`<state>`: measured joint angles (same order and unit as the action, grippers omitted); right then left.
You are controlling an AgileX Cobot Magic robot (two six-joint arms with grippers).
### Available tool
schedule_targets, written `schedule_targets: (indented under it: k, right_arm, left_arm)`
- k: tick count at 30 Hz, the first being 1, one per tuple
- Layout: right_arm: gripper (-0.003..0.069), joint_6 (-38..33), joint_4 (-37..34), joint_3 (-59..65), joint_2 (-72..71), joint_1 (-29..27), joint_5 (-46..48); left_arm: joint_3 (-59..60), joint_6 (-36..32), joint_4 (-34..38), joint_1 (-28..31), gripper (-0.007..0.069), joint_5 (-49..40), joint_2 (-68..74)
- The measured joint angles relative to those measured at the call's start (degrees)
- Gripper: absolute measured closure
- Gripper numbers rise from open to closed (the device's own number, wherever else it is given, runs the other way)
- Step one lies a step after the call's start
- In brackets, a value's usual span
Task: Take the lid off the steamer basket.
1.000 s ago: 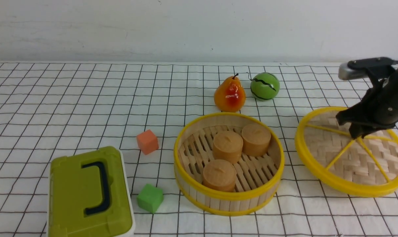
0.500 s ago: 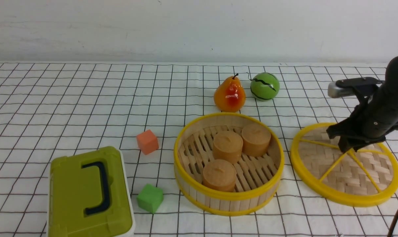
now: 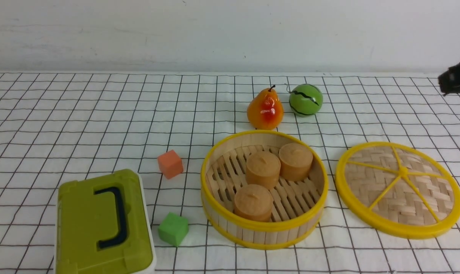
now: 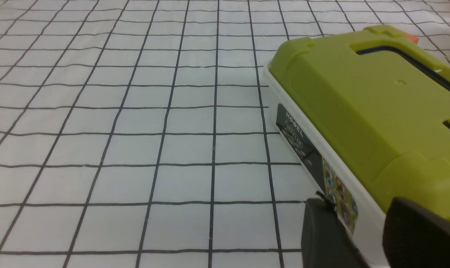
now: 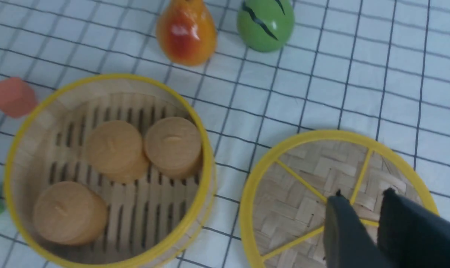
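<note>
at the right of the front view, i find the lid (image 3: 424,198) flat on the table (image 3: 100,125), beside the open steamer basket (image 3: 264,226) at centre. my right claw (image 5: 363,199) stands parted at upper right, pinching nothing; my left claw (image 4: 353,208) is also spread.

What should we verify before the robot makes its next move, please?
- Round woven-bamboo lid with yellow rim off the basket: ok
- Lid flat on the table: ok
- Round bamboo-slat steamer basket upright: ok
- Three round tan buns inside the basket: ok
- Black right gripper free of the lid: ok, judging by the front view
- Underside of the lid undamaged: cannot tell
</note>
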<state>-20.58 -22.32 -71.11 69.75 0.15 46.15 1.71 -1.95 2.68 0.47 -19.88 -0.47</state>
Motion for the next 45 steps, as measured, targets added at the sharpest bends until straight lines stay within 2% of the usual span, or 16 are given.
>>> schedule_targets:
  k: [3, 4, 5, 7, 12, 17, 33, 41, 45]
  right_arm:
    - [0.0614, -3.10, -4.16, 8.26, -12.23, 0.00, -3.20]
    - [0.0619, -3.10, -4.16, 8.26, -12.94, 0.00, -3.43]
    - [0.0659, -3.58, -5.02, 12.81, -19.24, 0.00, -5.40]
    - [0.0678, -3.79, -5.29, 16.08, -24.70, 0.00, -7.15]
    - [0.0681, -3.91, -5.71, 23.05, -37.97, -0.12, -11.67]
    - [0.0681, -3.91, -4.61, 26.27, -45.24, -0.15, -12.75]
    - [0.0673, -3.91, -2.78, 27.62, -48.09, -0.15, -9.02]
    - [0.0673, -3.51, 1.54, 41.06, -50.56, -0.12, -20.22]
    - [0.0673, 2.56, 6.39, 53.40, -56.13, -0.15, -30.46]
  left_arm:
    - [0.00, 0.00, 0.00, 0.00, 0.0385, 0.00, 0.00]
    - [0.00, 0.00, 0.00, 0.00, 0.0385, 0.00, 0.00]
    - [0.00, 0.00, 0.00, 0.00, 0.0385, 0.00, 0.00]
    - [0.00, 0.00, 0.00, 0.00, 0.0385, 0.00, 0.00]
    - [0.00, 0.00, 0.00, 0.00, 0.0385, 0.00, 0.00]
    - [0.00, 0.00, 0.00, 0.00, 0.0385, 0.00, 0.00]
    - [0.00, 0.00, 0.00, 0.00, 0.0385, 0.00, 0.00]
    - [0.00, 0.00, 0.00, 0.00, 0.0385, 0.00, 0.00]
    - [0.00, 0.00, 0.00, 0.00, 0.0386, 0.00, 0.00]
